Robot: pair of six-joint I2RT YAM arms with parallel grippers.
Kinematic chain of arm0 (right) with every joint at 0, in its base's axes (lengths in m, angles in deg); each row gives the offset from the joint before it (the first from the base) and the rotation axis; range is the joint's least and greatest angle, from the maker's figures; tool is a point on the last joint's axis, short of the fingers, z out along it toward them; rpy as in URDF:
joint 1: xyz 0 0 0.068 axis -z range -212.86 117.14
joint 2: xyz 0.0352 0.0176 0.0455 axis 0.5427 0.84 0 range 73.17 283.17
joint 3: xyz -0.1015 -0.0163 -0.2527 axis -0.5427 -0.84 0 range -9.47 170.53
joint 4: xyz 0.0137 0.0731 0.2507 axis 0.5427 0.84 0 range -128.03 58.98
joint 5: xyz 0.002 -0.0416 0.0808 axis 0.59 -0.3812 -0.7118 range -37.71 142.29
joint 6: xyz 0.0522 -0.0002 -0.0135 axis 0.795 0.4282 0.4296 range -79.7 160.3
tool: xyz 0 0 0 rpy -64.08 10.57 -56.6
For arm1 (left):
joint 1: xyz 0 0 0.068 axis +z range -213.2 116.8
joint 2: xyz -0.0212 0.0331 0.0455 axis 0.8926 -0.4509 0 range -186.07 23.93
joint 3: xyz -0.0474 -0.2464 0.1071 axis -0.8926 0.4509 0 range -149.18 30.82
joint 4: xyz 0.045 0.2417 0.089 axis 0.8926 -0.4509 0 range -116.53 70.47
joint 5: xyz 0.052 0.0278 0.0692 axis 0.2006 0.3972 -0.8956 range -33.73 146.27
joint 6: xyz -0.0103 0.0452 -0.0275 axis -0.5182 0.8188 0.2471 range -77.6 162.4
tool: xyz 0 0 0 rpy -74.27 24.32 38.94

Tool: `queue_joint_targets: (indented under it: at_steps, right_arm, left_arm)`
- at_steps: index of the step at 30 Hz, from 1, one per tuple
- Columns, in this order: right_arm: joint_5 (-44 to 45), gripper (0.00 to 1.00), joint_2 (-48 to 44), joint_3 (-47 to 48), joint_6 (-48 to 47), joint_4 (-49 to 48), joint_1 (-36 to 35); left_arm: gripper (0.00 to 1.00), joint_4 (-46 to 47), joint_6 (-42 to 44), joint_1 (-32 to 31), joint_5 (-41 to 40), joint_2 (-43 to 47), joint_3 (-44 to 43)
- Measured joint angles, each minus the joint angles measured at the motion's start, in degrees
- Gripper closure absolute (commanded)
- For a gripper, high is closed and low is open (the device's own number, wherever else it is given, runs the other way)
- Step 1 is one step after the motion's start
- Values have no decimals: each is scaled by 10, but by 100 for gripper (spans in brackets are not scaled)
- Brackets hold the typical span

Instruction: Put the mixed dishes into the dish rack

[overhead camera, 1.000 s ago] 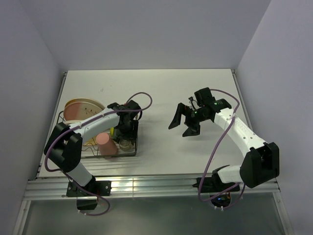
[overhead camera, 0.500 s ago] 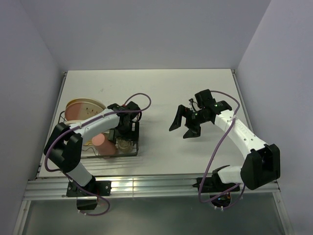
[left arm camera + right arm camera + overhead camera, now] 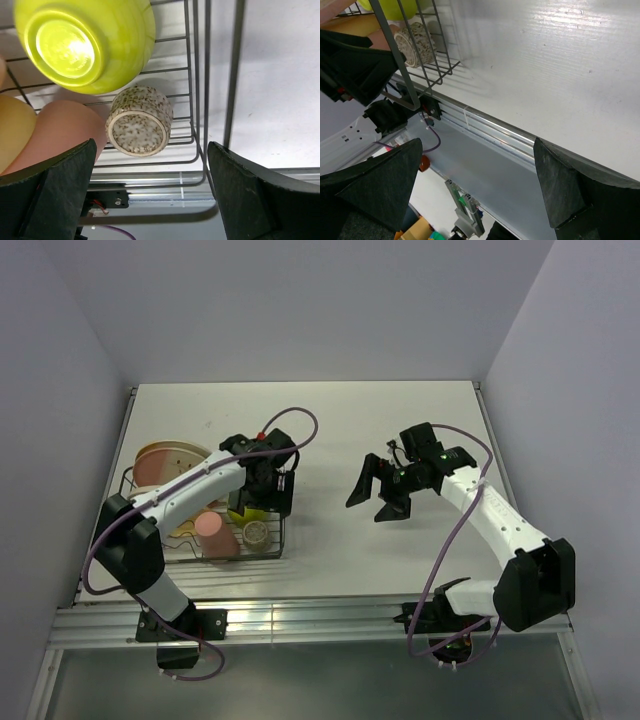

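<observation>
The dark wire dish rack (image 3: 279, 540) stands at the left of the table. In it are the cream-and-pink plate (image 3: 165, 460) standing upright, a pink cup (image 3: 214, 534), a tiny grey-brown speckled cup (image 3: 257, 532) and a yellow-green bowl (image 3: 250, 515). In the left wrist view the bowl (image 3: 85, 42) lies upside down, the speckled cup (image 3: 139, 121) beside the pink cup (image 3: 67, 132), with a yellow-orange plate (image 3: 12, 127) at the edge. My left gripper (image 3: 262, 490) is open and empty above the rack's right end. My right gripper (image 3: 378, 495) is open and empty over bare table.
The table's near edge is a ribbed aluminium rail (image 3: 330, 620). Grey walls close the left, back and right. The rack wall (image 3: 400, 60) shows in the right wrist view.
My left gripper has risen and drawn back from the rack's right end, uncovering the yellow-green bowl and the speckled cup. My right gripper has barely moved.
</observation>
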Motion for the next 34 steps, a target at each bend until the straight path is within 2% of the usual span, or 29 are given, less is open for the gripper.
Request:
queue_joint_targets:
  at_steps: [7,12,15,18,22,24,27,32,34]
  right_arm:
    - [1,0,-5,-11,-10,-3,0]
    - [2,0,-5,-26,-23,-5,0]
    - [7,0,-8,-30,-31,-6,0]
    - [32,0,-27,-30,-43,-6,-3]
    - [87,0,-80,-22,-61,-6,-12]
    - [107,0,-113,-16,-67,-8,-16]
    - [131,0,-181,-16,-70,-21,-18]
    - [137,0,-290,-26,-65,-52,-18]
    - [137,0,-332,-40,-59,-59,-18]
  left_arm:
    - [1,-39,-10,-13,-17,2,-68]
    - [1,-80,-26,-28,-29,13,-169]
    - [1,-81,-32,-40,-31,40,-240]
    - [1,-33,-38,-49,-23,108,-267]
    - [1,123,-44,-51,18,262,-179]
    - [1,241,-59,-51,42,353,-92]
    - [1,384,-95,-51,73,437,14]
    - [1,557,-172,-51,106,484,152]
    - [1,591,-205,-51,110,494,189]
